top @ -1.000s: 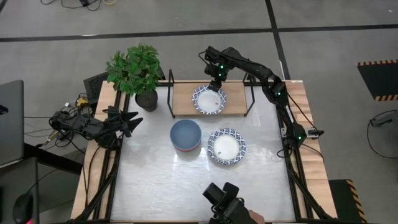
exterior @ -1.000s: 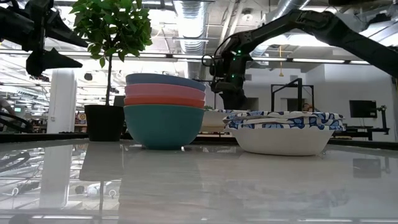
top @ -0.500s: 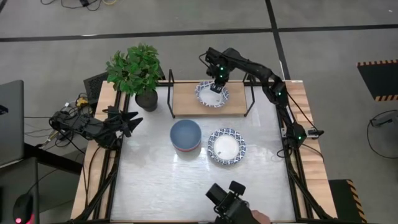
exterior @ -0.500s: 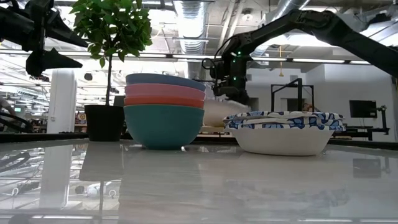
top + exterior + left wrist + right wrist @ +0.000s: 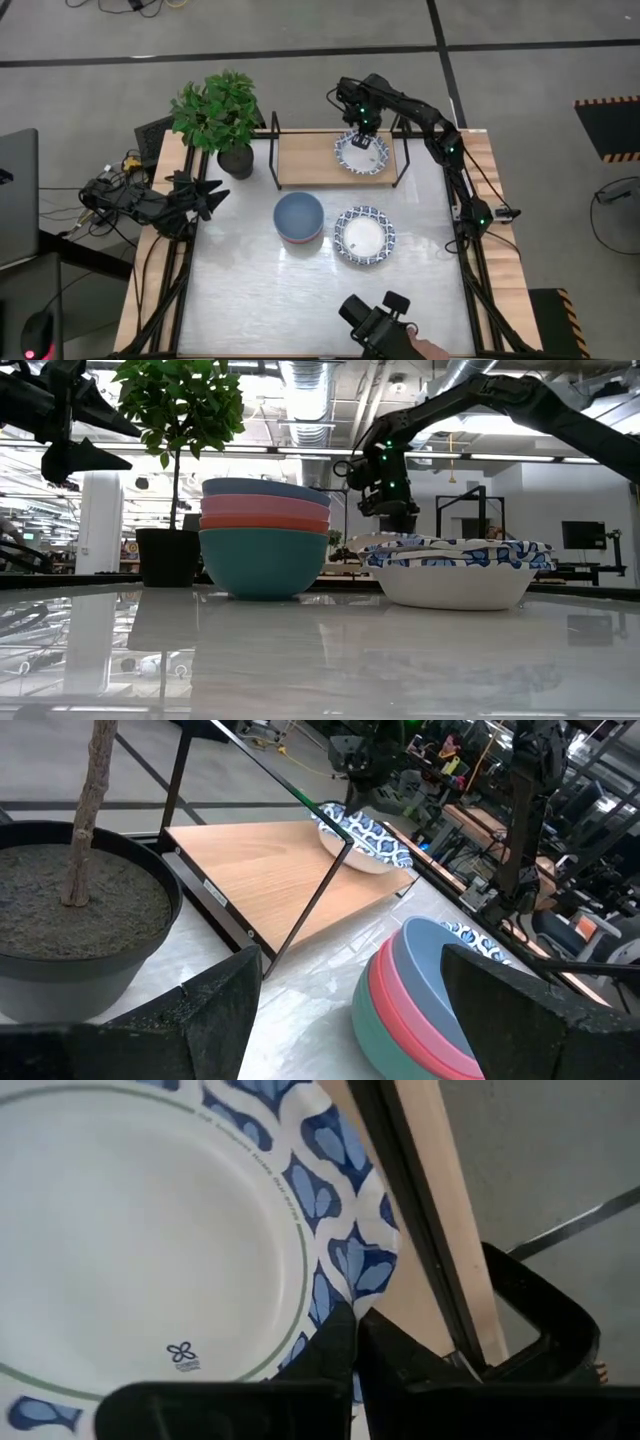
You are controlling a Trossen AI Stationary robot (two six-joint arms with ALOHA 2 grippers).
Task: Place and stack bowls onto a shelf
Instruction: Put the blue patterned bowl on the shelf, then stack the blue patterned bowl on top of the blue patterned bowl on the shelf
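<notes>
My right gripper (image 5: 366, 135) is shut on a white bowl with a blue patterned rim (image 5: 362, 154) at the right end of the shelf (image 5: 305, 160), a low rack with a wooden plank top. The bowl also shows in the left wrist view (image 5: 362, 837) and the right wrist view (image 5: 150, 1260). A stack of plain bowls, blue over red over teal (image 5: 299, 217), stands on the table in front of the shelf. White patterned bowls (image 5: 365, 236) lie nested to its right. My left gripper (image 5: 220, 191) waits open at the table's left edge, near the plant pot. My right gripper pinches the bowl's patterned rim (image 5: 347, 1265) on its far side, one finger inside the rim and one outside. The fingers come from above, pointing down. The bowl sits open side up, near level, low over the plank; whether its underside rests on the plank I cannot tell.
A dark pot with a green plant (image 5: 236, 158) stands left of the shelf. Black wire end frames (image 5: 275, 150) rise at both shelf ends. A person's hand with a black device (image 5: 385, 325) reaches in at the table's near edge. A laptop (image 5: 15, 195) sits off to the left.
My right gripper has carried the patterned bowl along the shelf toward the table's right edge, from the plank's middle to its right end. The bowl was tipped partway and now sits nearer level. The left arm has kept still.
</notes>
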